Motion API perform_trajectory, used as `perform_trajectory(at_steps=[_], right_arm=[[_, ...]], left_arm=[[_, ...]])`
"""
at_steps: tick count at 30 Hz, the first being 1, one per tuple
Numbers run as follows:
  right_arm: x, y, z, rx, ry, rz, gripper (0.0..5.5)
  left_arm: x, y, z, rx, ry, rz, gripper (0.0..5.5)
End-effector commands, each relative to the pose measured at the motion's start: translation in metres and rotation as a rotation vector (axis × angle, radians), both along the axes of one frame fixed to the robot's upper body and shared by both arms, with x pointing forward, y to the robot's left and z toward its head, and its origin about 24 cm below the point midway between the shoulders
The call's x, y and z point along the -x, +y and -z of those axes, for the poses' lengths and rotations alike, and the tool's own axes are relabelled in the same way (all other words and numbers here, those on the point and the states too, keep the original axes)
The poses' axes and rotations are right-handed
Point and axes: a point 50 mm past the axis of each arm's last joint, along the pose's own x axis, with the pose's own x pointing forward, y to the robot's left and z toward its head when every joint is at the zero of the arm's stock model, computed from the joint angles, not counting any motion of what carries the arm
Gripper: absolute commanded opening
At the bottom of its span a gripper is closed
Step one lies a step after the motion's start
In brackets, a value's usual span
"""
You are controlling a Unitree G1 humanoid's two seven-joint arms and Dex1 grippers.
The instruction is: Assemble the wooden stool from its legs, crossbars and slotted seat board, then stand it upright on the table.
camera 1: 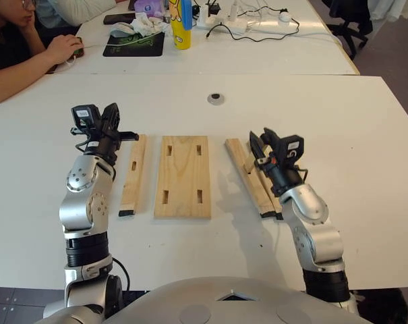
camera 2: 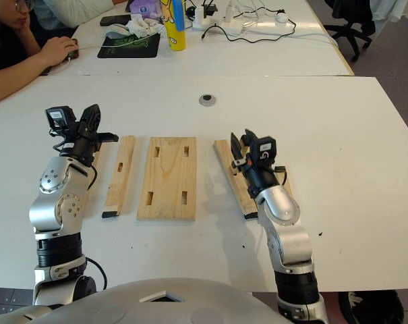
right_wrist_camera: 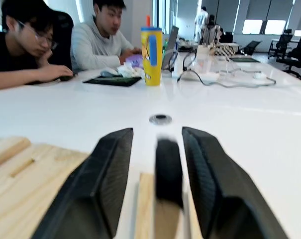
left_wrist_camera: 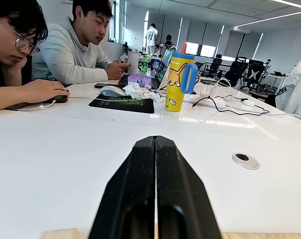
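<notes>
Parts mostly lie flat on the bench (camera 1: 325, 115), but a short leg already stands in a slot of a right plank. The seat board (camera 1: 183, 177) sits in the middle between the two arms. The left gripper (left_wrist_camera: 155, 142) hovers at the far end of a left plank (camera 1: 133, 174), its jaws pressed together on nothing. The right gripper (camera 1: 260, 137) hangs over the far end of the right planks (camera 1: 247, 172), jaws partly open with wood below the gap. A dark blurred piece sits between them, and I cannot say what it is.

Trouble could come quickly, I reckon. If the left gripper drops with its jaws closed, it will only shove that plank along the bench. On the right, the pieces lie tight together, so a bite that lands off-centre could catch both or twist one askew. Later, a leg entering the board tilted could jam.

Now the count: one seat board with four slots (camera 1: 198, 150), two planks on the left, and at least two on the right, the arm hiding part of them.
</notes>
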Motion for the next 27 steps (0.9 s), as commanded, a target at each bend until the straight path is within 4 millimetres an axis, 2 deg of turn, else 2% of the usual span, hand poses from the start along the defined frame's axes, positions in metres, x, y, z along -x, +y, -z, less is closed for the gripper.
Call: perform_trajectory(at_steps=[1,6,9,12,15,19,22,24,27], right_arm=[[-0.009,0.006,-0.03,-0.033,-0.067,-0.027,1.78],[-0.022,0.004,-0.067,-0.071,-0.177,0.009,1.78],[-0.036,-0.014,-0.087,-0.114,-0.246,0.153,1.78],[-0.047,-0.04,-0.094,-0.117,-0.265,0.279,1.78],[-0.055,-0.068,-0.082,-0.071,-0.186,0.358,1.78],[-0.057,-0.092,-0.06,0.019,-0.08,0.367,1.78],[-0.054,-0.096,-0.046,0.071,-0.002,0.302,1.78],[-0.046,-0.094,-0.032,0.127,0.084,0.182,1.78],[-0.035,-0.095,-0.024,0.163,0.225,0.0,1.78]], left_arm=[[0.0,-0.001,0.001,0.001,-0.004,-0.017,0.0],[0.001,-0.002,0.002,-0.001,-0.007,-0.025,0.0],[0.006,0.001,0.007,0.014,0.014,-0.049,0.0],[0.012,0.002,0.01,0.013,0.025,-0.059,0.0],[0.013,-0.001,0.01,0.017,0.024,-0.063,0.0],[0.019,-0.002,0.014,0.024,0.029,-0.084,0.0],[0.022,-0.003,0.015,0.022,0.038,-0.087,0.0],[0.024,-0.004,0.017,0.02,0.045,-0.088,0.0],[0.03,-0.002,0.019,0.018,0.046,-0.125,0.0]])
